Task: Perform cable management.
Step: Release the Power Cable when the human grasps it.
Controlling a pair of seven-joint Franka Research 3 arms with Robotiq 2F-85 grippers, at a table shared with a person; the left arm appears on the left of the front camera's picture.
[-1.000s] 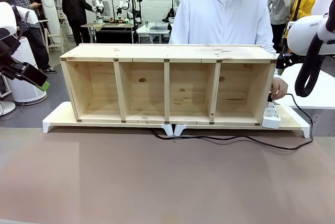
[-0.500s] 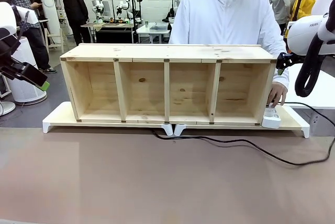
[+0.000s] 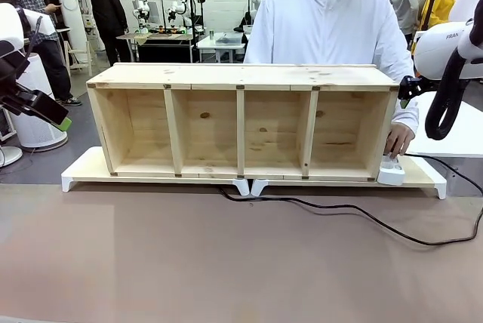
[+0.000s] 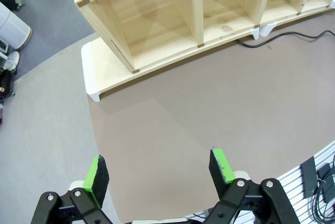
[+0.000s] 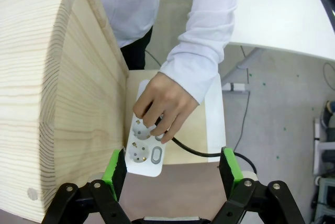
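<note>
The cable [image 3: 355, 212] is a thin black cord lying on the brown table. It runs from under the middle of the wooden shelf [image 3: 241, 119] out to the right, then loops back to the white power strip [image 3: 391, 170]. A person's hand [image 5: 159, 106] holds the cable's plug at the power strip [image 5: 144, 153], and the cord [image 5: 191, 150] trails off to the right. My right gripper [image 5: 172, 164] hangs open just above the strip, beside the shelf's end wall. My left gripper [image 4: 158, 165] is open over bare table at the left, far from the cable [image 4: 285, 37].
The shelf stands on two white risers [image 3: 83, 170] that meet at the middle. The person in a white top [image 3: 324, 25] stands behind the shelf. My left arm's gripper [image 3: 53, 112] sits high above the table's left part. The near half of the table is bare brown surface.
The cable's loop at the right has swung wider, out toward the right edge. The person's hand has dropped a little onto the power strip. Neither arm has moved.
</note>
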